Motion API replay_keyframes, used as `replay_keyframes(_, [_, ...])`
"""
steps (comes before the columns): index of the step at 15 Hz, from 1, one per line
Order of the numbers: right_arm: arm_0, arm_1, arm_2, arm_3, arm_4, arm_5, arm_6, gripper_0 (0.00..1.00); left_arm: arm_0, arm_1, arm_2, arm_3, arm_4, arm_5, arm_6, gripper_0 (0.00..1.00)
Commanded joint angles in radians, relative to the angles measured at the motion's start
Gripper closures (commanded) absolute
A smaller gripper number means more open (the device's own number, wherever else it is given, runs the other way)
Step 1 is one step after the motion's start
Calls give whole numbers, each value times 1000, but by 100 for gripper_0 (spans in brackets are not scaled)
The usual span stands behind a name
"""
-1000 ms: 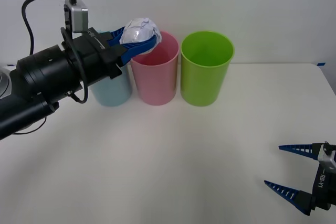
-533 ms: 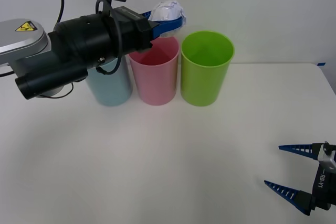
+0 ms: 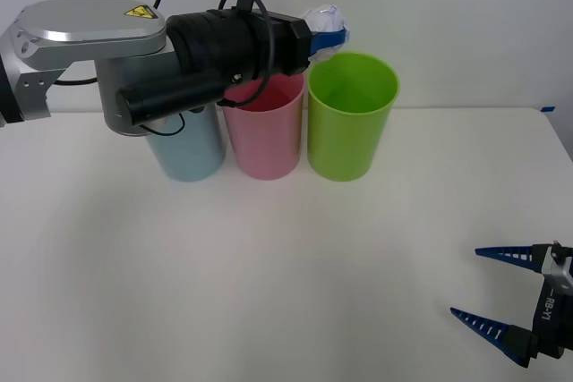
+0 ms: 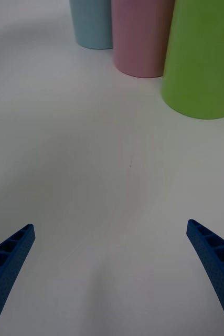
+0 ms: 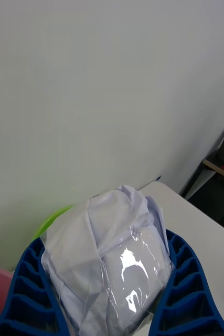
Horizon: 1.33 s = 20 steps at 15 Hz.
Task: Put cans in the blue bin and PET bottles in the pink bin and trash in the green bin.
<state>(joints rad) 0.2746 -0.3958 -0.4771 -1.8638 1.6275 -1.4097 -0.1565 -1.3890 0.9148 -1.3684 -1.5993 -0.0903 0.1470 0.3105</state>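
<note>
Moved: left gripper (image 3: 329, 33) has carried the trash (image 3: 324, 20) right, from over the pink bin (image 3: 263, 128) to the green bin (image 3: 351, 116).
Left gripper: fingers clamped on both sides of the trash, above the green bin's far left rim.
Right gripper (image 3: 501, 294): near right, spread wide, holding nothing.
Bins: far row; blue bin (image 3: 191, 148) left, pink middle, green right.

A: What sort of place is this?
B: A robot test lab. A bare white counter (image 3: 269, 266) meets a plain white wall (image 3: 448, 6).
A: Anything else?
B: Three staged bins stand along the wall: the blue bin (image 3: 190, 149), the pink bin (image 3: 266, 136), the green bin (image 3: 351, 118). Dark furniture (image 5: 222, 178) sits beyond the counter.
</note>
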Motion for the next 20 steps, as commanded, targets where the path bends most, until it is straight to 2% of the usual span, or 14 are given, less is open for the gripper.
replay_keyframes(1, [0, 0, 0, 0, 0, 0, 0, 0, -94, -91, -93, 105, 87, 37, 4, 100])
replay_keyframes(3, [0, 0, 0, 0, 0, 0, 0, 0, -139, -146, -146, 163, 146, 48, 4, 100])
replay_keyframes(6, [0, 0, 0, 0, 0, 0, 0, 0, -223, -175, -256, 162, 250, 92, 1, 100])
replay_keyframes(9, [0, 0, 0, 0, 0, 0, 0, 0, -254, -189, -290, 163, 319, 100, -5, 100])
replay_keyframes(14, [0, 0, 0, 0, 0, 0, 0, 0, -255, -246, -294, 234, 343, 120, -17, 100])
replay_keyframes(18, [0, 0, 0, 0, 0, 0, 0, 0, -291, -284, -362, 275, 403, 118, -21, 100])
replay_keyframes(20, [0, 0, 0, 0, 0, 0, 0, 0, -292, -297, -363, 294, 409, 120, -21, 100])
